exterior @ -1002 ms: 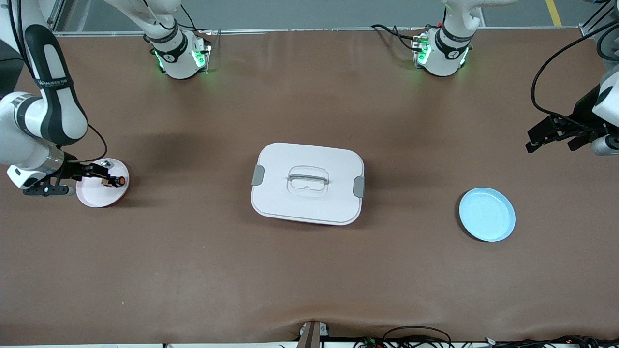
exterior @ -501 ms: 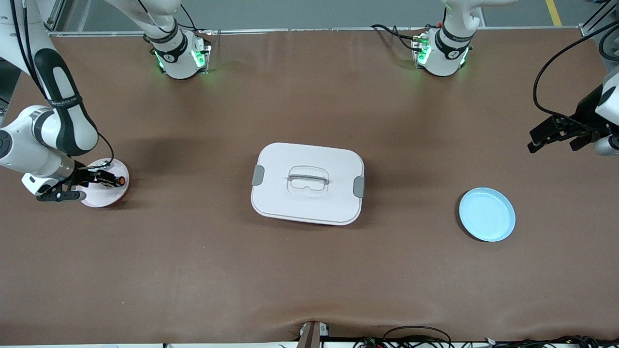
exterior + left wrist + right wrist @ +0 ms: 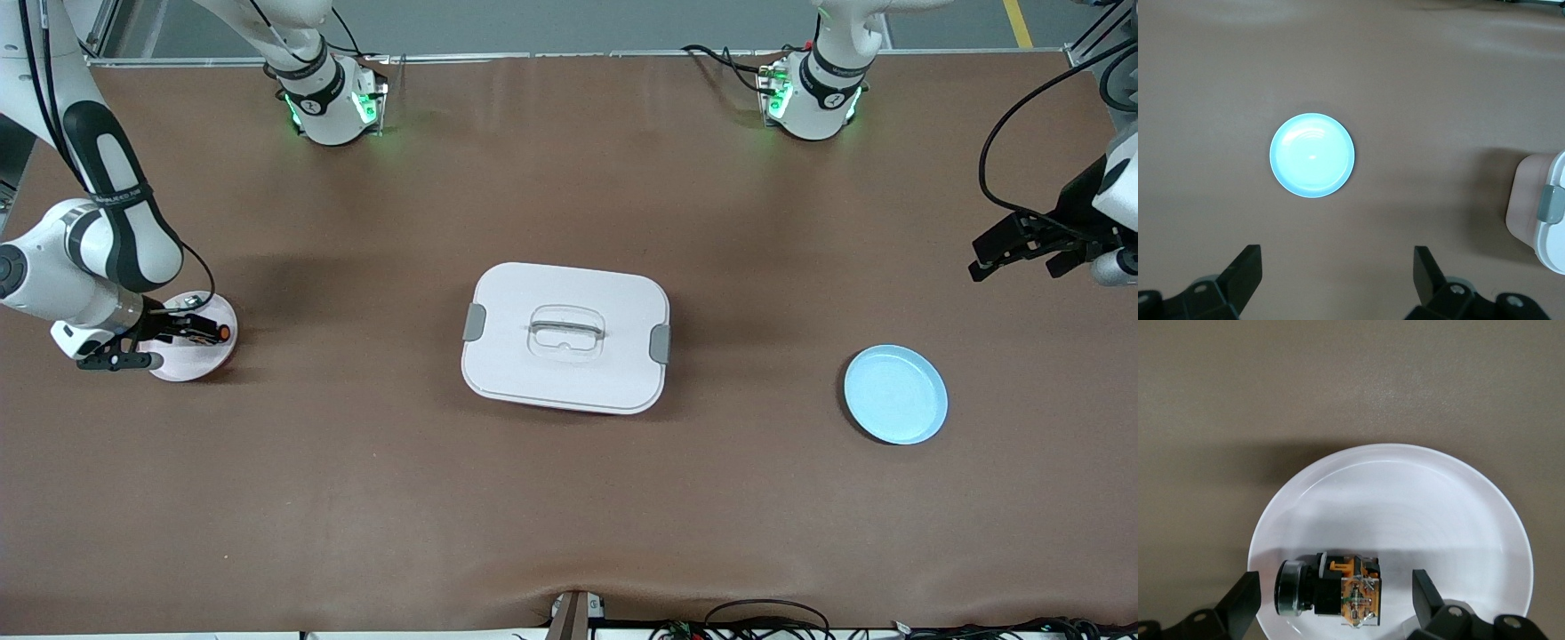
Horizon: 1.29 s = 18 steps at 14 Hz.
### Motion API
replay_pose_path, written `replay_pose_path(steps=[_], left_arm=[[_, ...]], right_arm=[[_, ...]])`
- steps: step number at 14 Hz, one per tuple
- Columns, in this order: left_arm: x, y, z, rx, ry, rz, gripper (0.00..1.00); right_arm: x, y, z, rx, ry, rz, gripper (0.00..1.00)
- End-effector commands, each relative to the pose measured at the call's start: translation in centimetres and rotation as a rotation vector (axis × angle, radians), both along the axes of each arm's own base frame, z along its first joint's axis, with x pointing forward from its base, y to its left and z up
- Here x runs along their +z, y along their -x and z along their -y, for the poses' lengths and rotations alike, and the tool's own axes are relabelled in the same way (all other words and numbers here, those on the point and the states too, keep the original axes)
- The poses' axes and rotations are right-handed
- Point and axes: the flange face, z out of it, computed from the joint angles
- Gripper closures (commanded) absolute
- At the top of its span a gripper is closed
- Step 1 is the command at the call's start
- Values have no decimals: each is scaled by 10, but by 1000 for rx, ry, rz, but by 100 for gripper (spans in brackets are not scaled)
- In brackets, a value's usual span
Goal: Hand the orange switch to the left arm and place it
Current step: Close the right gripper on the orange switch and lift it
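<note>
Front view, from its left edge rightward: the right claw (image 3: 191,327) hangs spread over the small round white plate (image 3: 191,364) holding the tiny black-bodied orange switch (image 3: 216,332), its long axis crossing the finger gap. Then come the large white latched box (image 3: 565,338) mid-bench, the round light-blue plate (image 3: 895,395), and the waiting left claw (image 3: 1013,252), spread above the bench's end.

brown table (image 3: 569,498), grey floor (image 3: 569,22)
</note>
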Motion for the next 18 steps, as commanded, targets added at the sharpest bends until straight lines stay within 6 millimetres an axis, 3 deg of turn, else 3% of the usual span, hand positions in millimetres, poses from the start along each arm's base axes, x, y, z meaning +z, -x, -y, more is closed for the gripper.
replay_pose_path(steps=[1,14,15,16,18], left_arm=[[5,-2,-3,-19,-15,-3,0],[1,-4,-5,-16,-13,-9,0],[1,-4,-5,-16,-13,-9,0],[1,-4,-4,-18,-11,-9,0],[1,-4,-3,-19,-13,-9,0]], right_arm=[[-9,5,-3,-2,-24,-6,0],[-25,11,-3,3,-45,-18,0],[-25,11,-3,4,-44,-18,4],[-25,11,-3,4,-44,-18,14],[-25,12,-4,2,-48,-25,57]])
